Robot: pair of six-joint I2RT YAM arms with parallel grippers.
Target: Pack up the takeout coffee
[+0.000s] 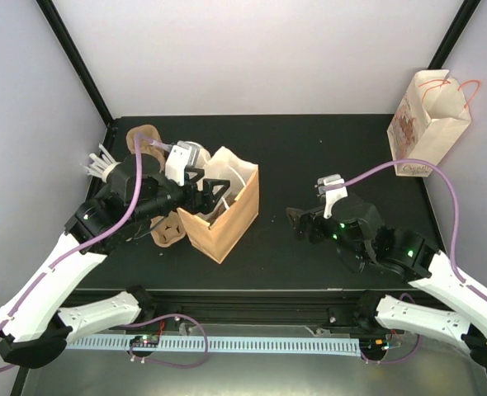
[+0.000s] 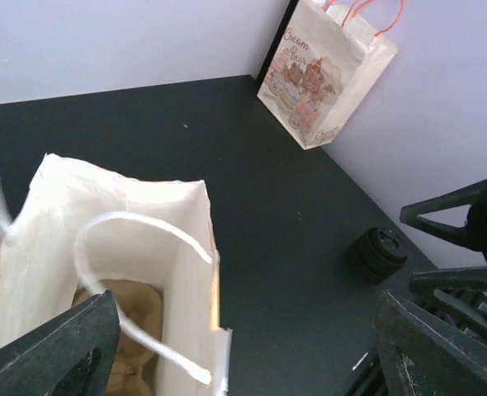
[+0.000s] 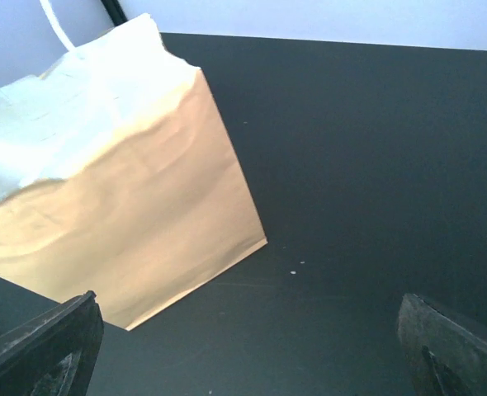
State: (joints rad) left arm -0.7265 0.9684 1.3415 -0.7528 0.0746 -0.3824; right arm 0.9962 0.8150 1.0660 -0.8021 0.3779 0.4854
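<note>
Now your left end effector [image 2: 243,330] hangs spread wide over the mouth of the brown paper bag [image 1: 227,219]; no cup shows clearly, and your right end effector hangs over the table [image 1: 309,148] right of the bag, likewise spread wide.

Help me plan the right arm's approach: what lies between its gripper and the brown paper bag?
Only bare table separates the right gripper from the brown bag, seen in the top view.
</note>
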